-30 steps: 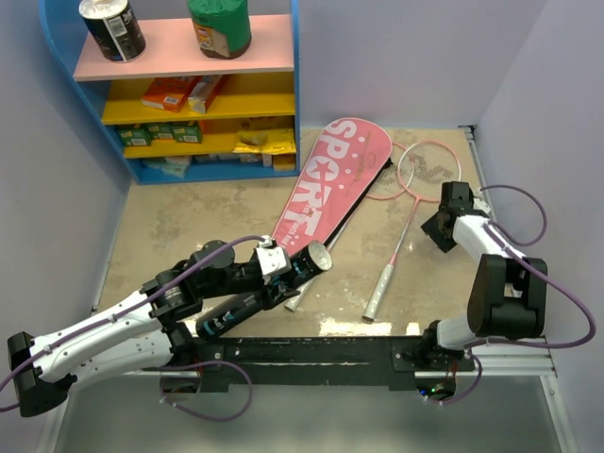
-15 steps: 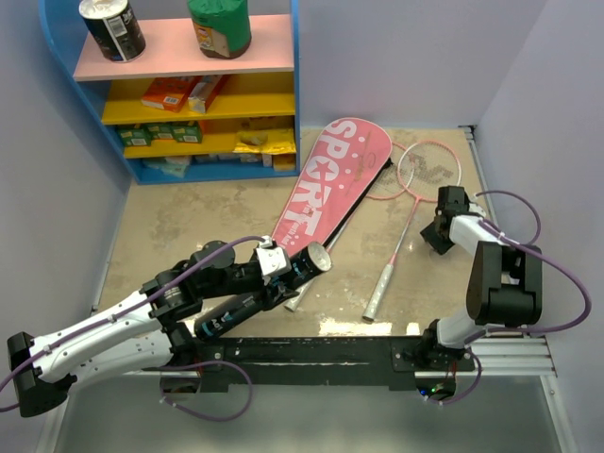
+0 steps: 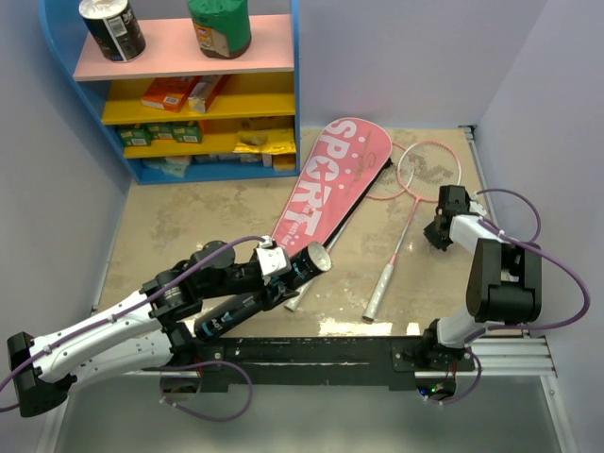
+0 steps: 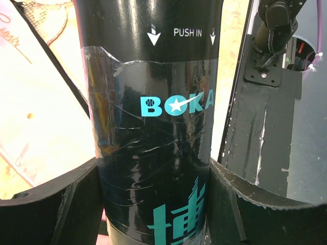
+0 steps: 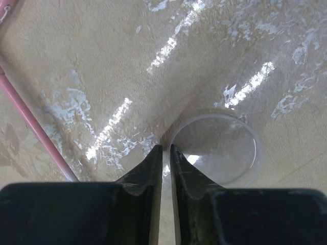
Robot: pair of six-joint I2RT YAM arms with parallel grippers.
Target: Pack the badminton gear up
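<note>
Well, the pink cover (image 3: 330,184) lies flat mid-table, with two pink rackets (image 3: 406,225) just beside it. My left gripper (image 4: 154,173) is clamped around the long black tube (image 4: 153,76) near the front edge. My right gripper (image 5: 166,149) is almost closed, its tips at a clear round lid (image 5: 217,148). I can't tell if it grips the lid.

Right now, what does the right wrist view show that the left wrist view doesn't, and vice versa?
Only the right wrist view: a clear round plastic lid lying flat just ahead of the nearly closed right gripper, plus a thin pink racket shaft. Only the left wrist view: the long black tube with teal lettering, clamped in the left gripper, and the pink racket-shaped cover. Both: the glossy beige table.
</note>
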